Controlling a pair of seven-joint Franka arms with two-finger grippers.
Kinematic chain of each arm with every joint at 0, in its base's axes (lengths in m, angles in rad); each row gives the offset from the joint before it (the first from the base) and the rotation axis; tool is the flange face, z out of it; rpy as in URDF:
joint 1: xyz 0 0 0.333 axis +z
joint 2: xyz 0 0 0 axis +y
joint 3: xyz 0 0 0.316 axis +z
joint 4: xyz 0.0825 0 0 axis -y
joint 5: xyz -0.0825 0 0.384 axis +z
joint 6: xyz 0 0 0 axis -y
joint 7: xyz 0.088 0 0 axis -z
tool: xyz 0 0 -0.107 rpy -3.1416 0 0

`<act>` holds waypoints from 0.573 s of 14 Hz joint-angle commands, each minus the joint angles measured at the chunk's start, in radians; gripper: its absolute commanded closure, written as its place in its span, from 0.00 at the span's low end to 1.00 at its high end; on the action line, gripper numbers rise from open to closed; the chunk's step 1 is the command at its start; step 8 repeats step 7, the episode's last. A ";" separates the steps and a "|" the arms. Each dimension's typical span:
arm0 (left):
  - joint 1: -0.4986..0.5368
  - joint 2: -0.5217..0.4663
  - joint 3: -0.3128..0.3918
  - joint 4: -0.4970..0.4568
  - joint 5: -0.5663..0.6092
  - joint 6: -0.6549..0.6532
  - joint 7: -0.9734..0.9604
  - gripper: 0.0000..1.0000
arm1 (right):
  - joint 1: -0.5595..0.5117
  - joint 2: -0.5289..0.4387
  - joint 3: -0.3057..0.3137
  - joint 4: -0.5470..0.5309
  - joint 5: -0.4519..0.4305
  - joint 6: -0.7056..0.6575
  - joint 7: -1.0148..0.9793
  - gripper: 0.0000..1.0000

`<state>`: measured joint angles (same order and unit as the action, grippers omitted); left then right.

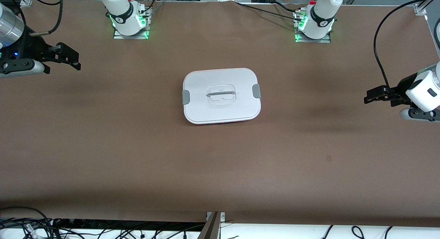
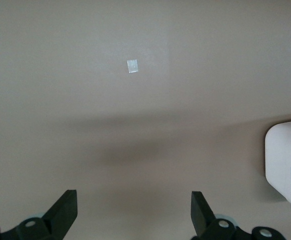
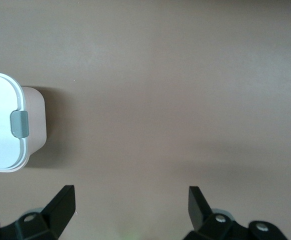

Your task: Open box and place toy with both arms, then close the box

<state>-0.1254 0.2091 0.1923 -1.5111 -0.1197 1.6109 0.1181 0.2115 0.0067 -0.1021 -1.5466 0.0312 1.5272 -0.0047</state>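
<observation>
The box (image 1: pixel 221 96) sits at the middle of the brown table, its white lid on, with a grey clip at each end and a clear handle in the middle. One end of it shows in the left wrist view (image 2: pixel 280 160) and one in the right wrist view (image 3: pixel 5 125). The toy is out of view. My left gripper (image 1: pixel 369 96) hangs open and empty above the left arm's end of the table (image 2: pixel 134 200). My right gripper (image 1: pixel 75 60) hangs open and empty above the right arm's end (image 3: pixel 130 197). Both are well apart from the box.
A small pale square of tape (image 2: pixel 132 65) lies on the table under the left gripper's view. The arm bases (image 1: pixel 129 20) (image 1: pixel 314 24) stand along the table's edge farthest from the front camera. Cables hang by the nearest edge.
</observation>
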 commanded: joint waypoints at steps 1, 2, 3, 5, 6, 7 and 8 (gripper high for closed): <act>0.006 0.010 -0.013 0.028 0.078 -0.002 -0.006 0.00 | -0.007 0.006 0.004 0.017 0.003 -0.010 0.011 0.00; 0.006 0.010 -0.014 0.028 0.089 -0.002 -0.005 0.00 | -0.007 0.006 0.004 0.017 0.001 -0.009 0.011 0.00; 0.006 0.010 -0.014 0.029 0.084 -0.002 -0.005 0.00 | -0.007 0.006 0.004 0.017 0.001 -0.009 0.011 0.00; 0.006 0.010 -0.014 0.028 0.080 -0.002 -0.005 0.00 | -0.007 0.006 0.004 0.017 0.001 -0.010 0.009 0.00; 0.006 0.010 -0.014 0.028 0.080 -0.002 -0.003 0.00 | -0.007 0.006 0.004 0.017 0.001 -0.010 0.011 0.00; 0.006 0.010 -0.014 0.028 0.080 -0.002 -0.003 0.00 | -0.007 0.006 0.004 0.016 0.001 -0.010 0.009 0.00; 0.006 0.010 -0.014 0.028 0.080 -0.002 -0.003 0.00 | -0.007 0.006 0.004 0.016 0.001 -0.010 0.009 0.00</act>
